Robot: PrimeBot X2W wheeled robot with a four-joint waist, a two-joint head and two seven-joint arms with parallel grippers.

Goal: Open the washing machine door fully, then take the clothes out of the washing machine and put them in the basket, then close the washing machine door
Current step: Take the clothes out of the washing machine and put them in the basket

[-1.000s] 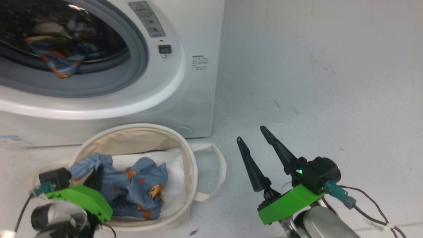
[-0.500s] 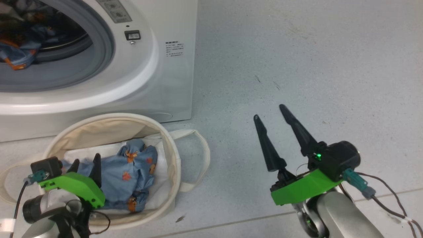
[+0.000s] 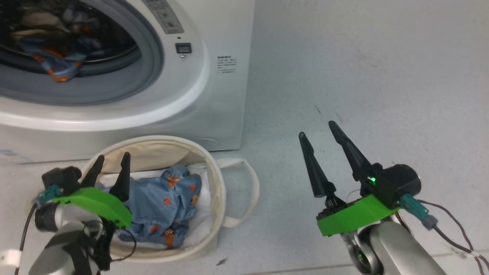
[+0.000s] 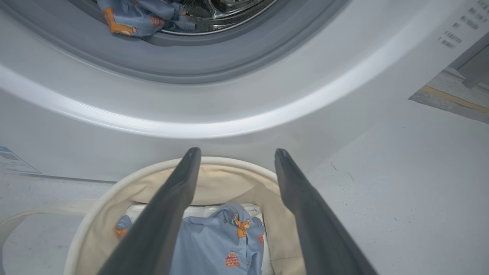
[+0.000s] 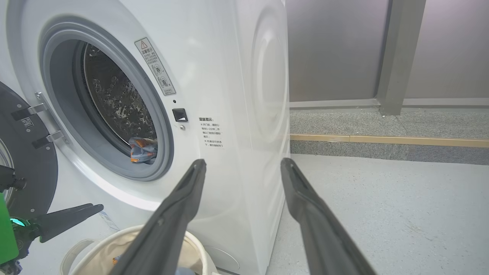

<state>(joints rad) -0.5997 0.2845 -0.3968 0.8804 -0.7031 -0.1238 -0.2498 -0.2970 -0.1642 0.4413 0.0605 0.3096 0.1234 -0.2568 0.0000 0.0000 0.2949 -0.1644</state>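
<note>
Crumpled blue printed clothes (image 3: 164, 202) are heaped in the soft round canvas basket (image 3: 153, 156); the left tool (image 3: 113, 155) and right tool (image 3: 316, 128) are spread wide, empty.

Left pincer (image 4: 237, 151) spread, empty, above basket (image 4: 229, 186); blue clothes (image 4: 217, 248) inside; more at washing machine (image 4: 244, 110) drum mouth.

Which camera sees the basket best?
The head view: nearly the whole basket shows, with clothes inside. The left wrist view shows its far part; the right wrist view, just some rim.
</note>
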